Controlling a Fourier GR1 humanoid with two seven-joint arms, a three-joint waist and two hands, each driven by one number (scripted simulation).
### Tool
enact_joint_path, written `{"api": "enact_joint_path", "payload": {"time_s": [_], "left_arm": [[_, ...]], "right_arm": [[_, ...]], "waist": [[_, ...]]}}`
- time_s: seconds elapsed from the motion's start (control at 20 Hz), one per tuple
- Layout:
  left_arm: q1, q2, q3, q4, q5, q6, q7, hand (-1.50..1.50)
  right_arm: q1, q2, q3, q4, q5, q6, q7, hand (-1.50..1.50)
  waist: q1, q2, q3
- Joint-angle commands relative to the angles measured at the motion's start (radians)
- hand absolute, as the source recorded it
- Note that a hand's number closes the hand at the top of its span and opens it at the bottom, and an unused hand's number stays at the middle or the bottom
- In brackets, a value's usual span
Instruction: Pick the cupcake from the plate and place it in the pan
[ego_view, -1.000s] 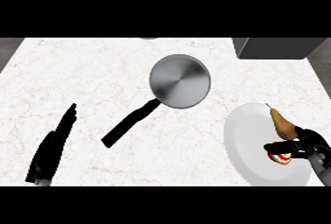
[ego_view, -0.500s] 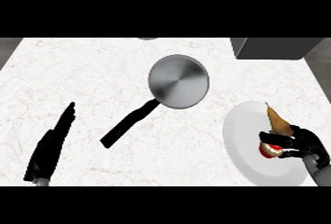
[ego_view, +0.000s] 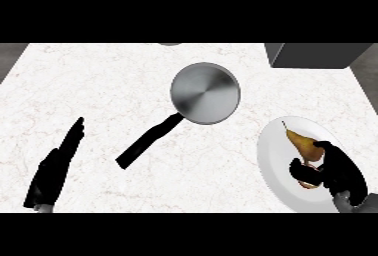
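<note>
A white plate (ego_view: 272, 162) lies at the counter's right edge. On it my right hand (ego_view: 341, 172) is curled round the cupcake (ego_view: 308, 184), of which only thin brown edges show between thumb and fingers. A yellow-brown pear (ego_view: 297, 141) lies on the plate just beyond the hand. The round steel pan (ego_view: 205, 93) sits mid-counter, up and left of the plate, its black handle (ego_view: 148, 143) pointing down-left. My left hand (ego_view: 56, 167) rests open at the lower left, fingers straight, far from both.
A dark grey box (ego_view: 317, 54) stands at the back right corner. A small grey object (ego_view: 170, 44) peeks in at the back edge. White marble counter (ego_view: 111, 85) stretches between the pan and the left hand.
My right hand has slid left over the plate and closed over the cupcake, whose red and white top no longer shows. The left hand and pan have not moved.
</note>
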Motion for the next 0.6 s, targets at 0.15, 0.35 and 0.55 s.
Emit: {"api": "enact_joint_path", "payload": {"time_s": [0.15,0.35,0.55], "left_arm": [[-0.013,-0.002,0.008,0.01,-0.012,0.009,0.035,0.0],[0.025,-0.01,-0.002,-0.004,-0.019,0.005,-0.008,0.0],[0.017,-0.04,-0.024,-0.027,-0.047,0.025,0.015,0.0]], "right_arm": [[-0.154,-0.116,0.041,-0.094,0.406,0.003,0.195,1.5],[-0.277,-0.057,0.032,-0.161,0.593,0.088,0.247,1.5],[-0.396,0.049,-0.018,-0.199,0.644,0.235,0.306,1.5]], "waist": [[-0.016,-0.006,0.007],[0.004,-0.002,0.009],[0.006,0.003,0.011]]}}
